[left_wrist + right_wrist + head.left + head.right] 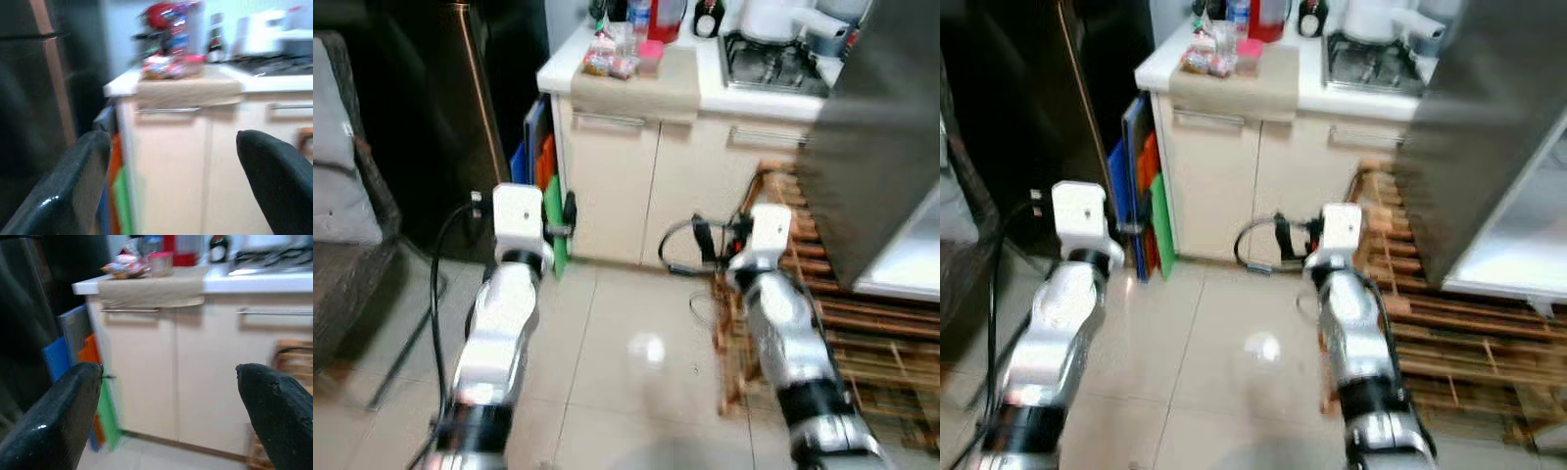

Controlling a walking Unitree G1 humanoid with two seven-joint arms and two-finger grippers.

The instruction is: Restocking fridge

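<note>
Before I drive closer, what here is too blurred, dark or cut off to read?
- Packets on the counter cloth: left wrist view, motion blur hides labels.
- Dark fridge: head views, shade hides the handle, top cut off.
- Stove: pots cut by the upper edge.
- Grey door: right edge crops it.

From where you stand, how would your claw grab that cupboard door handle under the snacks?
Probably grip the long metal bar handle mid-length, coming straight from the front. It runs level across the cream cupboard door and seems to stand slightly proud, so open fingers could close above and below it.
</note>
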